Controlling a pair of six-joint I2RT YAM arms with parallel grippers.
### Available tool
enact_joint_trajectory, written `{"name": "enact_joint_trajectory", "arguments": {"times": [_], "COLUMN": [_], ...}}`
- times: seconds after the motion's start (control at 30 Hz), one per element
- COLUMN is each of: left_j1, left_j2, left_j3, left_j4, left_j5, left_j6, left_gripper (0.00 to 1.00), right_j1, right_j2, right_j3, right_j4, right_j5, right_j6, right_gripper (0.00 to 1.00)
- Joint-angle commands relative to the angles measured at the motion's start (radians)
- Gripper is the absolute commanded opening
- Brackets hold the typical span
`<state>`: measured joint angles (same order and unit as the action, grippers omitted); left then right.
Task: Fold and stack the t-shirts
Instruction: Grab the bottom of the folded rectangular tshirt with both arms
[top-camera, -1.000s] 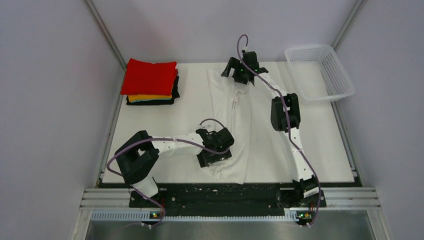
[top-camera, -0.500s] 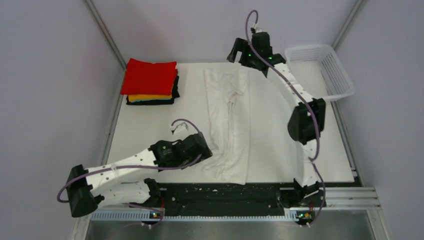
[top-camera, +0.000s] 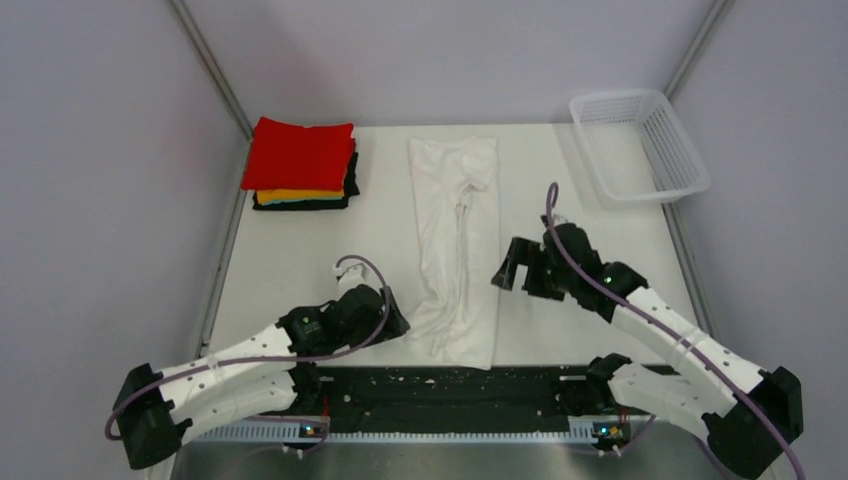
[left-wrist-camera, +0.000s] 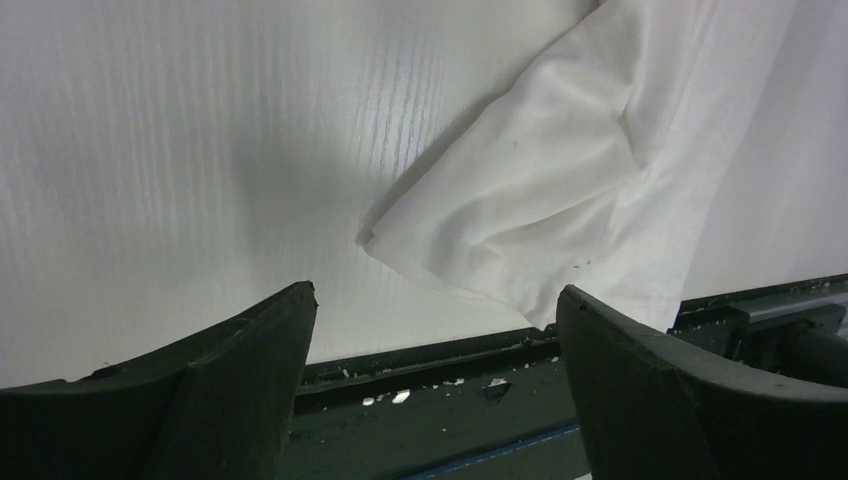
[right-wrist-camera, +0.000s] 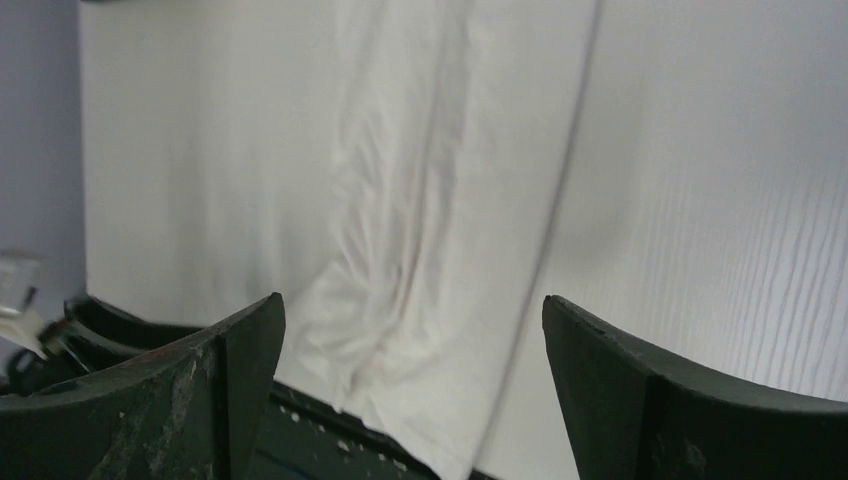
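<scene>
A thin white t-shirt (top-camera: 455, 230) lies folded lengthwise as a long strip down the middle of the table. Its near corner (left-wrist-camera: 540, 200) shows wrinkled in the left wrist view. My left gripper (top-camera: 400, 323) hovers low just left of that corner, open, with nothing between its jaws (left-wrist-camera: 437, 300). To the right of the shirt's middle, my right gripper (top-camera: 503, 272) is open and empty, pointing at the shirt (right-wrist-camera: 400, 200); in the wrist view the gripper (right-wrist-camera: 412, 305) has cloth below it. The stack of folded t-shirts (top-camera: 300, 162) at the far left has red on top, with orange-yellow and black beneath.
A white mesh basket (top-camera: 640, 145) stands at the far right corner. The black rail (top-camera: 440, 385) runs along the table's near edge, close under the shirt's hem. Grey walls close in the left and right sides.
My right arm has pulled back from the shirt's far collar end to beside its middle. My left gripper has drawn off the cloth to the left of the near corner.
</scene>
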<state>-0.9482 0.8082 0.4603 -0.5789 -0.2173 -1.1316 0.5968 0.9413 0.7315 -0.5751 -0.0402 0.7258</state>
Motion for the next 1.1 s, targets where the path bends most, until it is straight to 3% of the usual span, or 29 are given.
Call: {"name": "enact_joint_trajectory", "arguments": {"times": [0.0, 0.13, 0.3, 0.47, 0.6, 0.7, 0.73, 0.93, 1.07], "left_j1": [0.047, 0.060, 0.069, 0.069, 0.069, 0.069, 0.069, 0.052, 0.027], "left_j2": [0.111, 0.172, 0.243, 0.311, 0.376, 0.412, 0.417, 0.336, 0.227], "left_j3": [-0.012, -0.024, -0.021, -0.026, -0.007, 0.019, 0.021, -0.005, -0.043], "left_j4": [0.134, 0.165, 0.212, 0.253, 0.256, 0.225, 0.217, 0.137, 0.090], "left_j5": [0.139, 0.140, 0.129, 0.128, 0.148, 0.160, 0.161, 0.150, 0.132], "left_j6": [0.125, 0.141, 0.152, 0.157, 0.171, 0.175, 0.171, 0.060, -0.034], "left_gripper": [0.73, 0.69, 0.65, 0.55, 0.37, 0.05, 0.00, 0.00, 0.00], "right_j1": [0.116, 0.230, 0.380, 0.467, 0.500, 0.504, 0.504, 0.504, 0.504], "right_j2": [-0.118, -0.091, 0.007, 0.067, 0.119, 0.146, 0.153, 0.202, 0.225], "right_j3": [-0.104, -0.164, -0.125, -0.128, -0.156, -0.193, -0.201, -0.249, -0.274], "right_j4": [-0.030, 0.007, -0.012, -0.020, 0.020, 0.093, 0.118, 0.198, 0.247], "right_j5": [-0.064, -0.065, 0.008, 0.037, 0.037, 0.087, 0.098, 0.128, 0.126], "right_j6": [0.210, 0.297, 0.348, 0.423, 0.460, 0.493, 0.502, 0.548, 0.564], "right_gripper": [0.97, 0.96, 0.92, 0.87, 0.86, 0.83, 0.80, 0.65, 0.47]}}
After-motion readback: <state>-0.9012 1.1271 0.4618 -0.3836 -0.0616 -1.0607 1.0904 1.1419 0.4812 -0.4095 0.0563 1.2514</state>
